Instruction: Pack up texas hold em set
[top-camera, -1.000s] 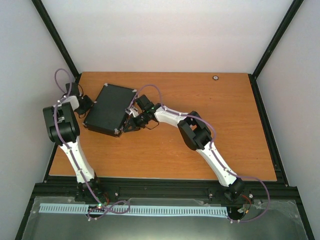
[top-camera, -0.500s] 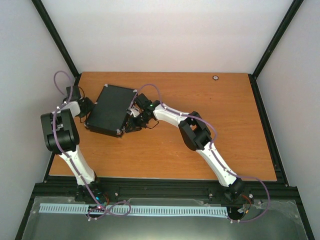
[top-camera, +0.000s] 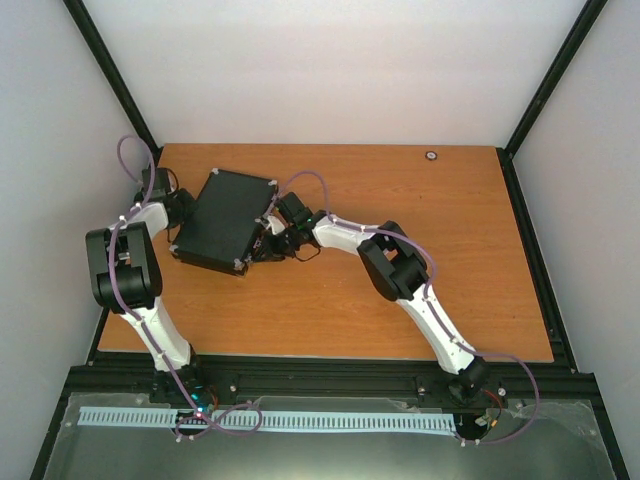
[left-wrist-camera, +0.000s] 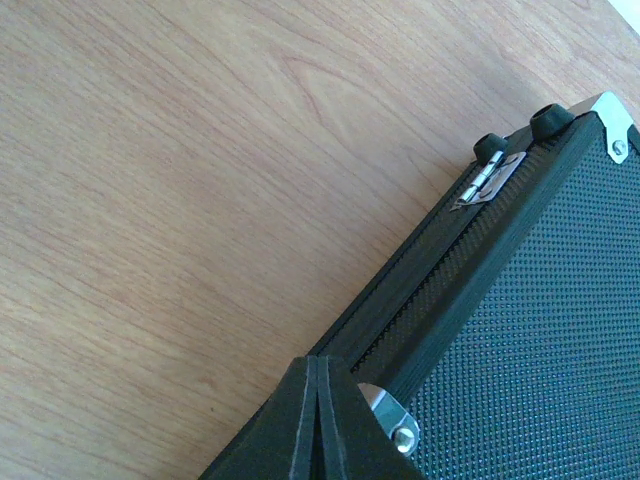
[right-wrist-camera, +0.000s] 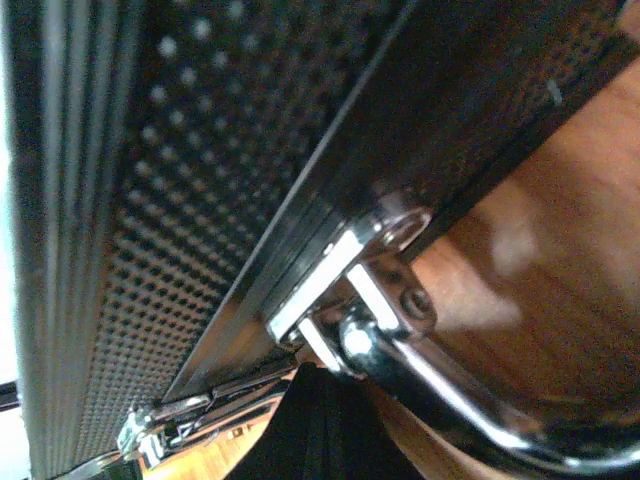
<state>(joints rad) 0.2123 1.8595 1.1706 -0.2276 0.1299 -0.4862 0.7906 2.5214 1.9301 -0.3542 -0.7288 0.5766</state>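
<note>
The orange-brown wood-grain bench (top-camera: 400, 300) carries the flat black hinged case (top-camera: 222, 218) at its far left, lid down and lying askew to the bench edges. Only one small round disc shows outside it, at the table's back right, so the set looks packed and the work seems to be closing or securing. The white left arm (top-camera: 140, 290) reaches to the case's hinged side and the white right arm (top-camera: 400, 270) to its handle side. Bracketing it like this probably keeps the case from sliding while one side is pressed. The left pincer (left-wrist-camera: 318, 420) is clenched, tips together at a silver-capped corner (left-wrist-camera: 392, 420). The right pincer (right-wrist-camera: 320, 420) is clenched too, empty, just under the chrome handle (right-wrist-camera: 450, 390) and its bracket, likely working the front edge. Farther along the back edge sits a small silver hinge (left-wrist-camera: 492, 178). Against a second ago, the left elbow has swung inward and its cable loop rises higher, while the case has barely shifted.
</note>
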